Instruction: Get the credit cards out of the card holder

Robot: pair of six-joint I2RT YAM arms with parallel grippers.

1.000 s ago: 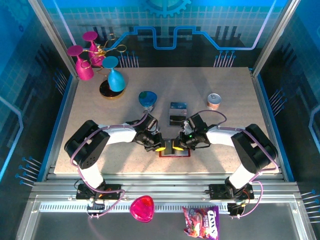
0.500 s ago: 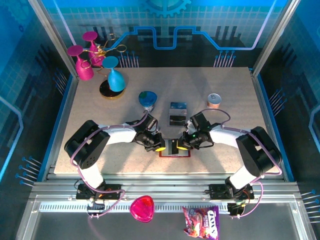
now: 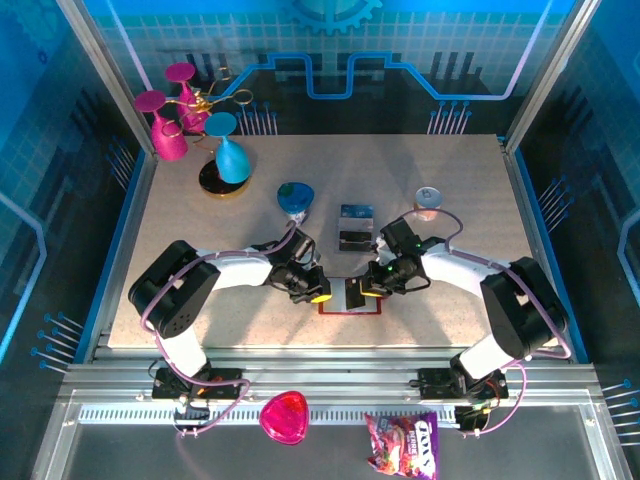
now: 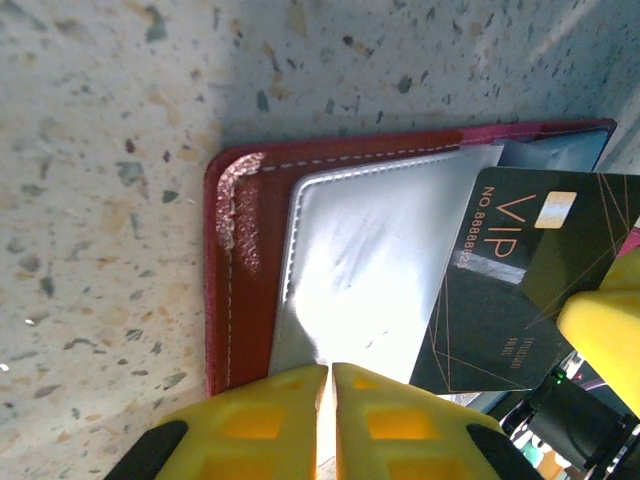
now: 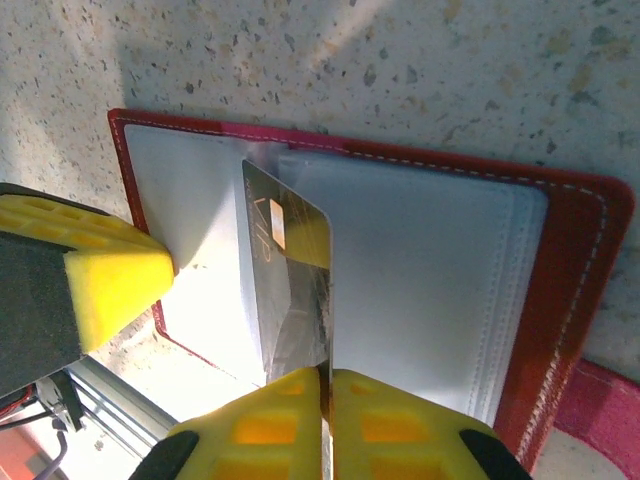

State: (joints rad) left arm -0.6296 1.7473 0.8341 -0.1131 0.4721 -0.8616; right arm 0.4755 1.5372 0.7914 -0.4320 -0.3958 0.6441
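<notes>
On the tabletop (image 5: 400, 60) my closed left jaws pin the card holder (image 5: 420, 270) so my right jaws, clamping its VIP card (image 5: 290, 290), can pull.

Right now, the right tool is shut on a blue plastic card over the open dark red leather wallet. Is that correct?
The card is black with gold VIP lettering, not blue. The right wrist view shows the right tool shut on it over the open dark red leather wallet.
</notes>
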